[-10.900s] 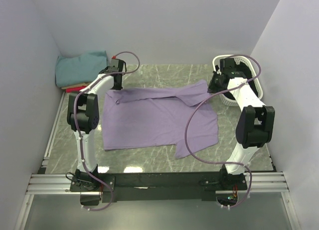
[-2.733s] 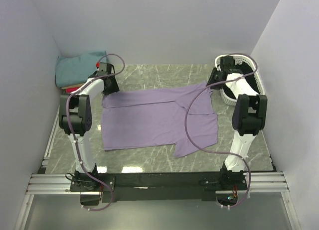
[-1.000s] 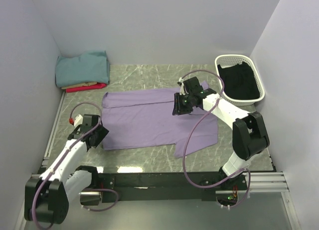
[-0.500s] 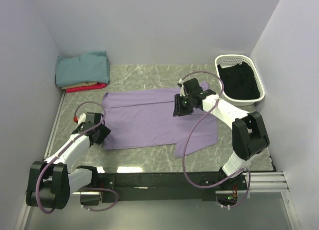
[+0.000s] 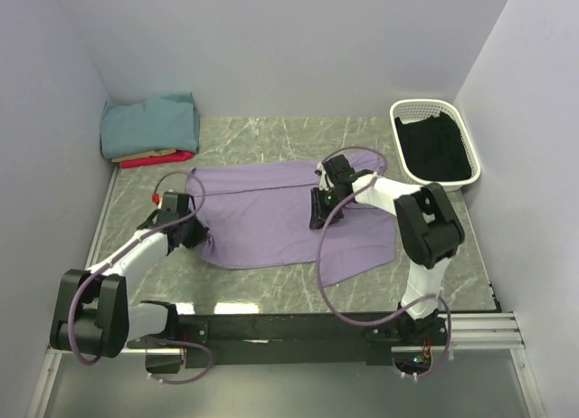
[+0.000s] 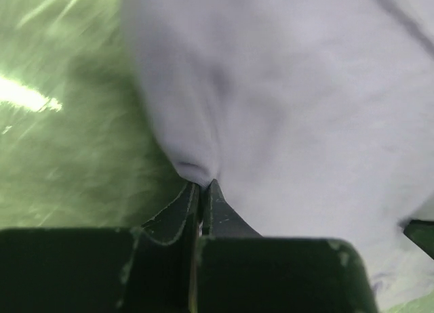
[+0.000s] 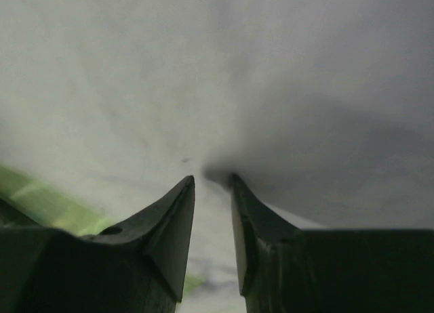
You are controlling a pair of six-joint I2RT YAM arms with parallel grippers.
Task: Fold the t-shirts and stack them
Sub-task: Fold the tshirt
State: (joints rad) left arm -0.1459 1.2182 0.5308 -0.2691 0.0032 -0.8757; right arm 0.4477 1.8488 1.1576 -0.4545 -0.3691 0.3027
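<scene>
T-shirts sit in two places. The lavender t-shirt (image 5: 271, 219) lies spread over the middle of the marble-patterned tabletop (image 5: 271, 137). A folded stack rests in the far left corner, with the teal t-shirt (image 5: 149, 124) on top, the tan t-shirt (image 5: 136, 155) as a thin edge beneath it, and the red t-shirt (image 5: 158, 159) at the bottom.

Half a second ago the left hand (image 5: 192, 234) hovered, fingers apart, at the lavender shirt's near left corner. Now its fingers are pressed together on that corner, and the wrist view shows the cloth puckering into the tips. That corner has been drawn inward and away from the near edge, so the shirt's left side now slants and bunches where it lay square. The right hand (image 5: 318, 214) has slid a little nearer and leftward over the shirt's middle. Its fingers are partly open over the fabric, with nothing pinched between them.

The lavender shirt is soft and matte. A fold line runs across its far part, and its near right portion lies flat. A white basket (image 5: 403, 119) holding dark cloth stands at the far right.
</scene>
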